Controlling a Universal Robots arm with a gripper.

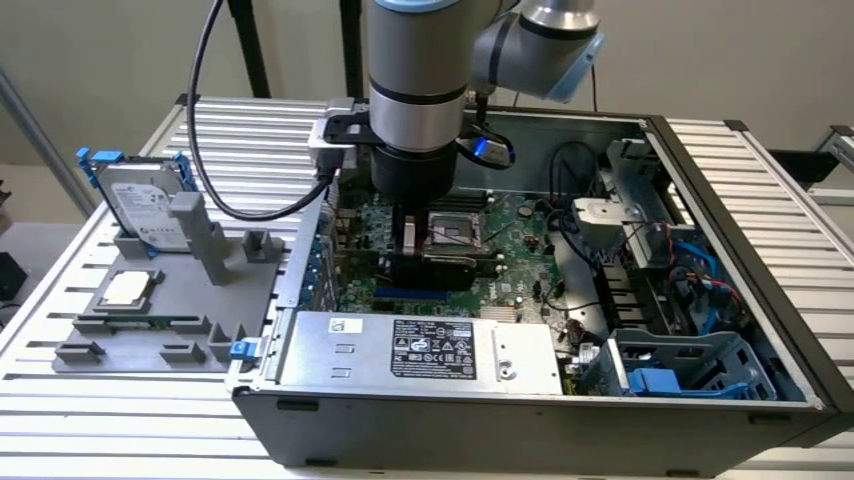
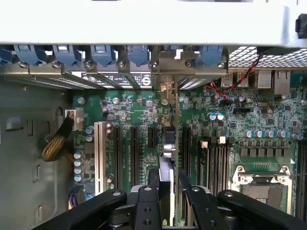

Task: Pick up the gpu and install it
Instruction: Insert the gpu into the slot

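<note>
Black pincer (image 2: 169, 191) fingers fill the near edge of the wrist view, clenched on the gpu (image 2: 171, 143), which stands on edge so its bottom can meet a slot. The card's metal bracket (image 2: 168, 72) sits up at the case's rear wall, lined up with one of the openings there, probably why it's held this way round. Below it is the motherboard (image 2: 139, 110) with its row of long black slots (image 2: 134, 148). From the exterior view the arm (image 1: 416, 90) reaches straight down into the open computer case (image 1: 747, 260). A hard drive (image 1: 144, 205) stands in a grey holder on the counter (image 1: 134, 400).
</note>
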